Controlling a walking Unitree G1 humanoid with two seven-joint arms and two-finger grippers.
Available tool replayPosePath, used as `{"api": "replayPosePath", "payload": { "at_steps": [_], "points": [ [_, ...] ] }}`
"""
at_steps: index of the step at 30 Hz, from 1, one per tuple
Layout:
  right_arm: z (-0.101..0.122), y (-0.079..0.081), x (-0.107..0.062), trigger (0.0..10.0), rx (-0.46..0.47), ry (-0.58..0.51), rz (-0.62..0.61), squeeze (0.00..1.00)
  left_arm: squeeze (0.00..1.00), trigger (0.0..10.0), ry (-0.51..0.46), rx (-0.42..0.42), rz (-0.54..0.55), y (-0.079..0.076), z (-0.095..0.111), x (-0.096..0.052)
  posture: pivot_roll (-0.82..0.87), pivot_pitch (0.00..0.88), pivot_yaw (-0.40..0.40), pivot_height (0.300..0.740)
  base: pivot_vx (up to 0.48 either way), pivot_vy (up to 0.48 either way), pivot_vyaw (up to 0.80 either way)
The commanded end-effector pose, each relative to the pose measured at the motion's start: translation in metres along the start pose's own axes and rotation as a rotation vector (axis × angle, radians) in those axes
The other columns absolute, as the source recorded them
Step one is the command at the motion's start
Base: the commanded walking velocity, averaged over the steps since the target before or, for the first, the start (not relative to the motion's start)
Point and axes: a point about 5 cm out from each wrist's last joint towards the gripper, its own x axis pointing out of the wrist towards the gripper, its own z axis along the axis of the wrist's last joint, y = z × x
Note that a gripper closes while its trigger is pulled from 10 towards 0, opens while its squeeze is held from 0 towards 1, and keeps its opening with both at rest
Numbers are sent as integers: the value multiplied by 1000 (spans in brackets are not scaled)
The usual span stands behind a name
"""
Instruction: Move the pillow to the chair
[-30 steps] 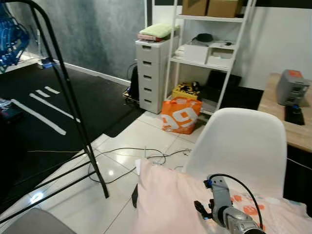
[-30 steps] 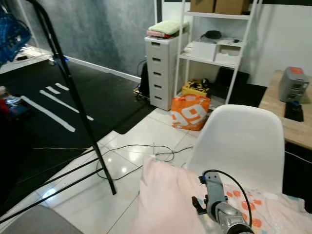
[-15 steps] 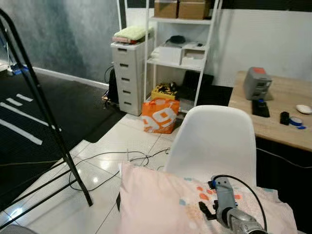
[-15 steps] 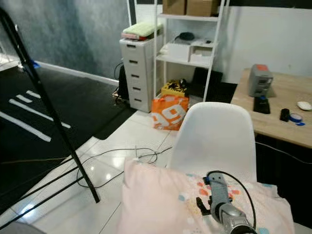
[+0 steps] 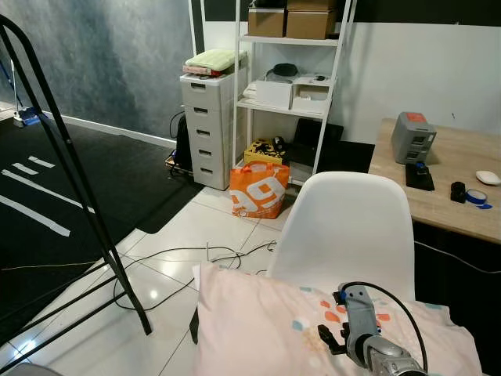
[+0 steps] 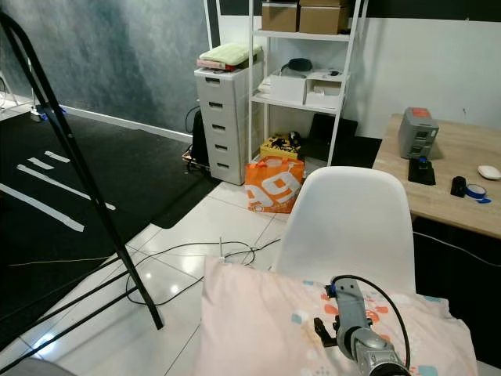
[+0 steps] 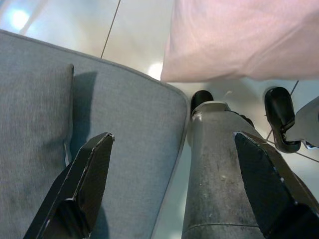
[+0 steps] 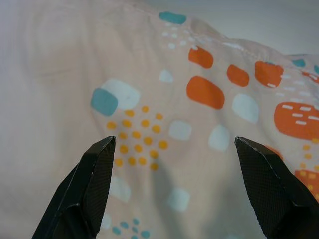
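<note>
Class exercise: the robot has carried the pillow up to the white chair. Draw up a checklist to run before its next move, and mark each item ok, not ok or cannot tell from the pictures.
1. White chair straight ahead: ok, its backrest faces the robot.
2. Pillow on the seat: cannot tell; the pillow hides the seat.
3. Right gripper over the pillow: ok, fingers spread above the patterned fabric.
4. Left gripper free: ok, open, beside a grey cushion.
5. Floor hazards: not ok, loose cables lie left of the chair.
6. Black stand away from the pillow: ok.
</note>
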Motion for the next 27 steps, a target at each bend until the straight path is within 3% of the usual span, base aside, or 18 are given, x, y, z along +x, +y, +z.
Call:
{"api": "replayPosePath", "payload": {
  "at_steps": [1,27],
  "points": [
    [-4,3,0,10000,24,12,1,0,0,10000,30,0,-18,-8,-6,-2,-150,0,-23,740,-289,0,0],
    [-3,3,1,10000,20,11,1,0,0,10000,33,12,-22,-7,-5,-2,-146,9,-27,740,-372,0,0]
  ]
}}
